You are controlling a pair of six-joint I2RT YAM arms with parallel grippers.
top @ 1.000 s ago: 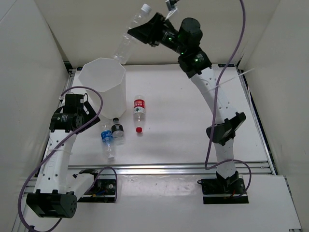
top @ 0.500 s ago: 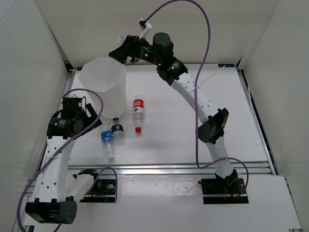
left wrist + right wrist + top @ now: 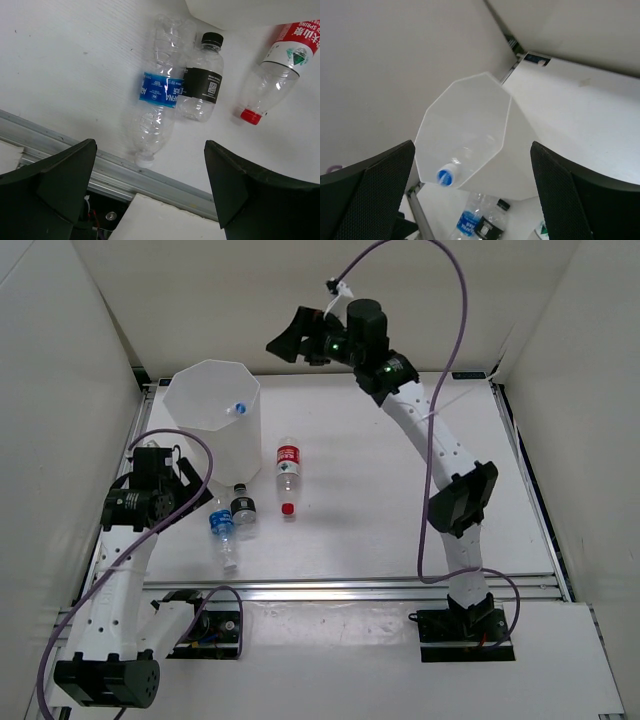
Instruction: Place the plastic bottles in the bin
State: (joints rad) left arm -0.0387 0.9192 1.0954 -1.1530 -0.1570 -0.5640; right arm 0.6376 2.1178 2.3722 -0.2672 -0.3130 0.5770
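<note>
The white bin (image 3: pixel 232 452) stands at the far left of the table. A clear plastic bottle with a blue cap (image 3: pixel 238 409) lies inside it, its cap (image 3: pixel 445 176) against the bin's wall (image 3: pixel 520 155). In front of the bin, three plastic bottles lie on the table: a red-labelled one (image 3: pixel 288 472), a black-capped one (image 3: pixel 243 515) and a blue-labelled one (image 3: pixel 222 530). My right gripper (image 3: pixel 285 340) hangs open and empty, high up and to the right of the bin. My left gripper (image 3: pixel 195 488) is open above the blue-labelled bottle (image 3: pixel 160 90) and the black-capped one (image 3: pixel 202 85).
White walls close in the table on the left, the back and the right. An aluminium rail (image 3: pixel 350 587) runs along the near edge. A purple cable (image 3: pixel 440 300) loops above the right arm.
My right gripper has opened and let go of the clear bottle, which now lies in the bin. The right arm swung over the bin and drew back right. The left arm has barely moved.
</note>
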